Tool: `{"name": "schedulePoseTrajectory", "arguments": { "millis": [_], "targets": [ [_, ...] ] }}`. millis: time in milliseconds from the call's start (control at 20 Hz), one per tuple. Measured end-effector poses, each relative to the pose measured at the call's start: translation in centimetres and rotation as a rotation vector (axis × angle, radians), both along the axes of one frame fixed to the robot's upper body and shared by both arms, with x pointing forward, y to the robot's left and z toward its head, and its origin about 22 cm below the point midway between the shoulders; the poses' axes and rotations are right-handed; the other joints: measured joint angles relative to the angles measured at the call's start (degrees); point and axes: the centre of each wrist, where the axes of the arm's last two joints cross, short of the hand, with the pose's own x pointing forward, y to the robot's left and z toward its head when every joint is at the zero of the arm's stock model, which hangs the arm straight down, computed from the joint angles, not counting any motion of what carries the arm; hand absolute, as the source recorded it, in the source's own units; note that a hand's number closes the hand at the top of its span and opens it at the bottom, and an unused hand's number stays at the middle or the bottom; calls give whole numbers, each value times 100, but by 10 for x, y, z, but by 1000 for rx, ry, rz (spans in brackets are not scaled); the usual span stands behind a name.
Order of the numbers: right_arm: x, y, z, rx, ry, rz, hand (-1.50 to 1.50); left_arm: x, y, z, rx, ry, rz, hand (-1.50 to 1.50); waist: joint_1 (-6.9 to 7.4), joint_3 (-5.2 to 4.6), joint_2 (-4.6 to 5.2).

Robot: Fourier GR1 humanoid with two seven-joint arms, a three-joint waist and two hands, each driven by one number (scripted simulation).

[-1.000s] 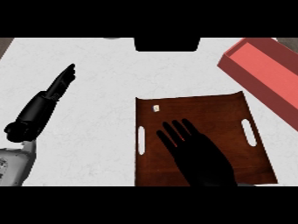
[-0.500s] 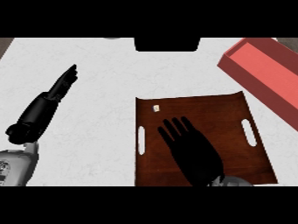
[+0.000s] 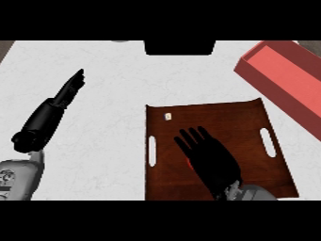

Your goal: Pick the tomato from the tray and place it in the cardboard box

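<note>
The right robot hand (image 3: 210,159) lies over the brown tray (image 3: 222,117), palm down, fingers straight and spread apart, clamped on nothing. The tomato (image 3: 189,163) shows only as a red sliver at the palm's left edge, on the tray and otherwise hidden under the hand. The red box (image 3: 295,84) sits on the white bench (image 3: 114,84) just beside the tray's far right corner. The left robot hand (image 3: 60,100) rests at the left, fingers straight and together.

No legible writing, brand or number anywhere, small pale tag (image 3: 167,116) on the tray (image 3: 222,120) (marks unreadable)
</note>
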Motion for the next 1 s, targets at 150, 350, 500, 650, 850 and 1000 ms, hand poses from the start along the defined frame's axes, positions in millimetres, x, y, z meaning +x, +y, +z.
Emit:
{"name": "schedulePoseTrajectory", "arguments": {
  "millis": [150, 350, 500, 650, 850, 1000],
  "targets": [
    [-4, 5, -8, -20, -13, -15, -150, 2, 2, 0, 3, 4, 2, 0, 0, 0, -2],
    [6, 1, -19, -41, -26, -38, -150, -7, 3, -3, 0, 0, -1, 0, 12, 1, -3],
    [16, 1, -26, -44, -15, -44, -150, -6, 2, 3, -5, 5, -4, 0, 14, 1, -2],
    [22, -2, -36, -42, 0, -46, -150, -7, 4, 1, -6, -1, -3, 0, 13, 0, -1],
    [23, -4, -48, -36, 6, 18, 150, 0, 3, 1, -1, -1, 0, 0, 6, -3, -2],
    [22, -6, -51, -12, -36, 78, 150, 0, 7, 1, 1, 1, 0, 0, 6, -8, -8]
  ]
}}
